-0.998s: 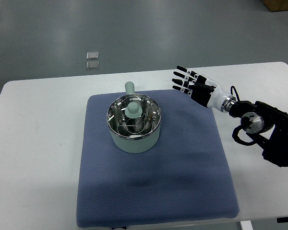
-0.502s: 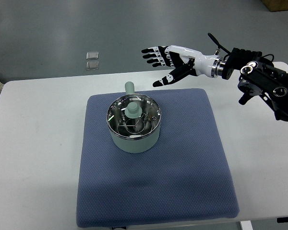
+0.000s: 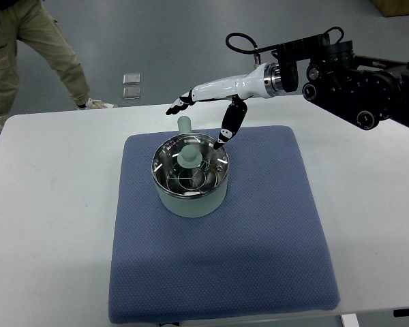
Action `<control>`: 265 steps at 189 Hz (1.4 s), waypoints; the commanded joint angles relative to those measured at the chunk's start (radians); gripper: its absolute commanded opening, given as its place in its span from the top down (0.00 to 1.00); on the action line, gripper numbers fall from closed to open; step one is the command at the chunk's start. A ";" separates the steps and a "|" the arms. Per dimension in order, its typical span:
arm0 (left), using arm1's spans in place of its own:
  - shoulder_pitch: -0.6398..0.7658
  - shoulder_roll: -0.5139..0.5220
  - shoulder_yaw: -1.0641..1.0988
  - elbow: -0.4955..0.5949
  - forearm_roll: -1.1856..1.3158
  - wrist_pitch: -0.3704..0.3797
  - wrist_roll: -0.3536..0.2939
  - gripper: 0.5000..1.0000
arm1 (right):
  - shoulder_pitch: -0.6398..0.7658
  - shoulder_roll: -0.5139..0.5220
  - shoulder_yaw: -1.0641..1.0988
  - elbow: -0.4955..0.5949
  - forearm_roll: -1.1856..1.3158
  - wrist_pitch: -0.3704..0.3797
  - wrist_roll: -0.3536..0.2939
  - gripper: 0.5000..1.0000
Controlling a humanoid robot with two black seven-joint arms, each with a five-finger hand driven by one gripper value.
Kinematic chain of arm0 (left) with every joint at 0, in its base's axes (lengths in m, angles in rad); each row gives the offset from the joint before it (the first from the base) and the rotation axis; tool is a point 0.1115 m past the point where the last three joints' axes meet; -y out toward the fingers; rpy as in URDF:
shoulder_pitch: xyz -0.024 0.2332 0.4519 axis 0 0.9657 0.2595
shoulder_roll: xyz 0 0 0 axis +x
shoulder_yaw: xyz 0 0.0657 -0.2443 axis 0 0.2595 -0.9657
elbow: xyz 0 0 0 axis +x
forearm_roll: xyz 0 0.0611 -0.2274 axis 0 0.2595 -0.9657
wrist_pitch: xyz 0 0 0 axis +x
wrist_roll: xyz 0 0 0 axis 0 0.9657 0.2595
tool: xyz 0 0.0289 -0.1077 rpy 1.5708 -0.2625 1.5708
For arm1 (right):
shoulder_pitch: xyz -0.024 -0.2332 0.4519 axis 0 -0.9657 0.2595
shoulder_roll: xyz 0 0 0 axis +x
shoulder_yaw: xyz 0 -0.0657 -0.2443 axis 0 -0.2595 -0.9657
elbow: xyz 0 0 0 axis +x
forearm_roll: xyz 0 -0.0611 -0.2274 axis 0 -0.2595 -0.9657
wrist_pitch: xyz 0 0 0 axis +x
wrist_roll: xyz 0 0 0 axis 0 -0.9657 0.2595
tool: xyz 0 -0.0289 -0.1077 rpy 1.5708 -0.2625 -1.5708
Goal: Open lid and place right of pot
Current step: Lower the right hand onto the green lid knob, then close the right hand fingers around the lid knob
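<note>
Right hand [image 3: 215, 102], white with black fingertips, hangs above the back rim of the pale green round pot [image 3: 190, 184], fingers spread, thumb pointing down toward the rim, holding nothing. Its arm reaches in from the upper right. On the pot sits the glass lid with a steel rim and pale green knob [image 3: 189, 156], on a blue quilted mat [image 3: 221, 231] atop the white table [image 3: 48, 204]. A person's legs in khaki trousers [image 3: 34, 41] stand at upper left.
</note>
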 commanded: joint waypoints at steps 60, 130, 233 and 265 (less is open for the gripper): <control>0.000 0.000 0.000 0.002 0.000 0.000 0.000 0.00 | 0.023 0.078 -0.091 -0.019 -0.023 -0.064 -0.011 0.14; -0.005 0.000 0.000 0.003 0.000 -0.001 0.000 0.00 | 0.020 0.066 -0.103 -0.008 -0.023 -0.061 -0.001 0.26; -0.011 0.000 0.000 0.005 0.000 -0.001 0.000 0.00 | 0.019 0.063 -0.105 0.022 -0.033 -0.062 0.015 0.40; -0.011 0.000 0.000 0.003 0.000 0.000 0.000 0.00 | 0.010 0.061 -0.105 0.022 -0.040 -0.064 0.014 0.45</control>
